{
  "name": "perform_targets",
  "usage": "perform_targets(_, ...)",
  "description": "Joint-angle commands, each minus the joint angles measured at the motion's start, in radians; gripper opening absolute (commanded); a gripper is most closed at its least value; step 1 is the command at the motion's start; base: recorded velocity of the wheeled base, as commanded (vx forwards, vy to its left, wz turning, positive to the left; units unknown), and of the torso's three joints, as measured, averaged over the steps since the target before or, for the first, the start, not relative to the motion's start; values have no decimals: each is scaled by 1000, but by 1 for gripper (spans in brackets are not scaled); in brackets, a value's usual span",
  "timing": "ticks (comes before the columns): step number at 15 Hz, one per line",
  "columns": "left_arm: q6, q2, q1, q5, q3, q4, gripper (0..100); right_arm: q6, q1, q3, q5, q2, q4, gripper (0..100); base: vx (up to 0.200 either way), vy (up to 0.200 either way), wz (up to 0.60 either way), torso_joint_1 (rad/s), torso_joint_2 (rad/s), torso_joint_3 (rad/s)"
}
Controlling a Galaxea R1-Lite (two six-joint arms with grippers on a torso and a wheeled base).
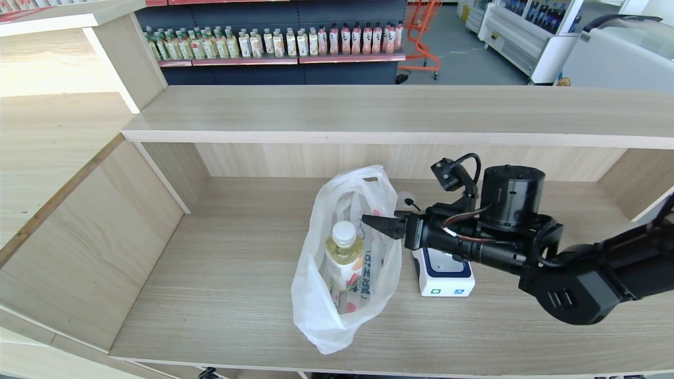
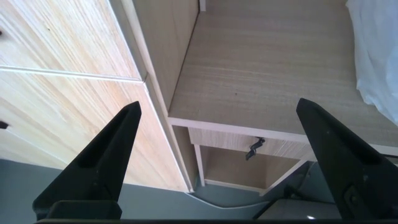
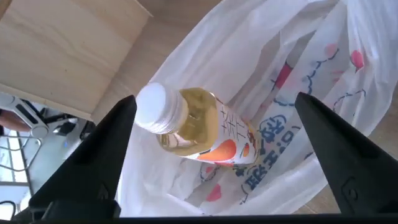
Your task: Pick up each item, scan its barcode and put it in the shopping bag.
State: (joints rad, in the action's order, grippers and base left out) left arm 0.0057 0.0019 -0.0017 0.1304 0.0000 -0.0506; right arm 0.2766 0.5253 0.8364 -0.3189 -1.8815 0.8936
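Right gripper (image 3: 216, 102) gapes over crinkly bag (image 1: 315, 295) holding cylindrical bottle (image 1: 345, 248)

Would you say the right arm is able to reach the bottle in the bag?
Probably yes: the right hand hangs open by the bag and its gaping mouth, and the bottle stands uncovered inside.

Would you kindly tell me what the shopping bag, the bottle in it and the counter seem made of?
Shopping bag: thin white plastic film, probably; crinkled and translucent. Bottle: clear plastic, it seems, showing yellowish liquid, with a white cap and glossy label. Counter: matte wood-grain board, perhaps laminate rather than solid wood.
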Motion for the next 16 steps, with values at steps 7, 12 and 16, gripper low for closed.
perform_targets(7,0,0,0,0,0,0,100,19,-206,-134,-6,352,-188,100,0,0,0,0,0,0)
perform_targets(12,-3,1,0,0,0,0,100,19,-234,-192,-3,392,-190,100,-80,0,0,2,3,1)
perform_targets(16,0,0,0,0,0,0,100,19,-257,-192,0,397,-194,100,-200,0,0,-5,4,4)
